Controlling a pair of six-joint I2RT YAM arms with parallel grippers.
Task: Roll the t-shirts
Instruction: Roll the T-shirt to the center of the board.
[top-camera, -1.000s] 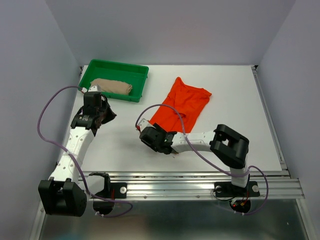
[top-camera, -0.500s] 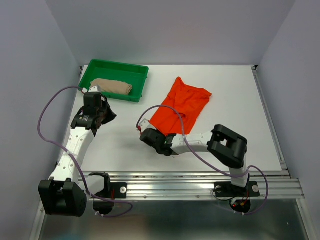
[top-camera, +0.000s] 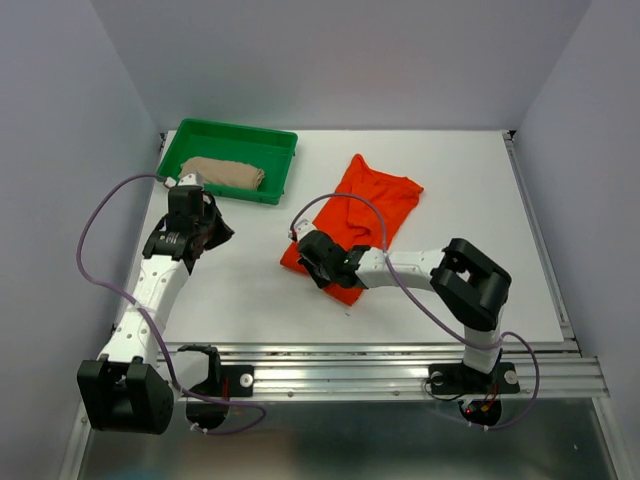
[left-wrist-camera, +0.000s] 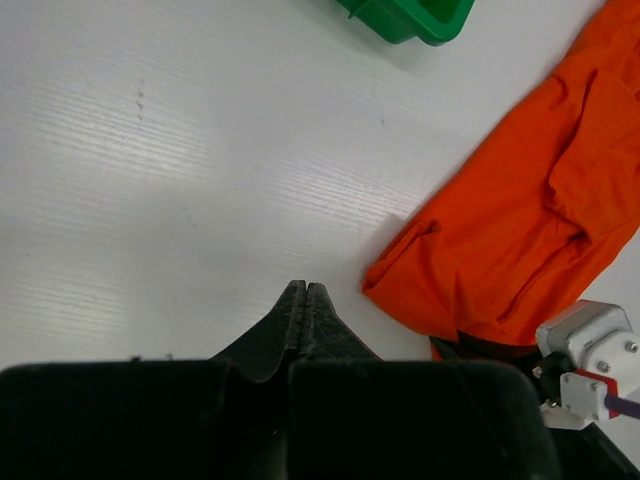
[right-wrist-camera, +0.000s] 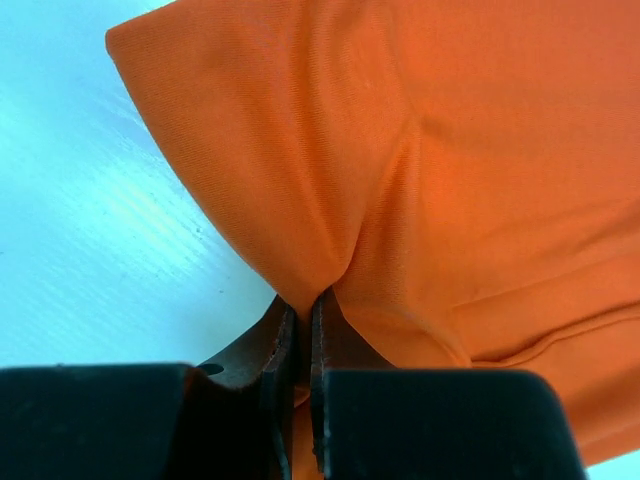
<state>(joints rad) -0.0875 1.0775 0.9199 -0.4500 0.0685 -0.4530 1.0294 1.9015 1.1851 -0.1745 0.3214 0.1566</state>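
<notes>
The tray (top-camera: 278, 160) is plain bright green. Inside the tray, the beige shirt (top-camera: 222, 172) is a flat tan with no print. Right of the tray, the orange shirt (top-camera: 372, 200) is vivid orange-red, plain too. The table (top-camera: 470, 230) is white with faint fine ribbing. The left gripper (left-wrist-camera: 305, 292) and right gripper (right-wrist-camera: 303, 300) are black; the arms (top-camera: 150, 290) white with black joints; the cables (top-camera: 82, 235) purple; the walls (top-camera: 330, 60) pale lilac-grey

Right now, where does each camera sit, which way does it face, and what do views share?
Top external: above and behind the robot, looking down on the white table; both arms show, plus the green plastic tray holding the beige-tan fabric t-shirt.
Left wrist: on that wrist, looking down past the shut left gripper at bare table.
Right wrist: on that wrist, close on the bright orange-red fabric t-shirt, right gripper pinching a fold.
Shared: all three show that shirt.
</notes>
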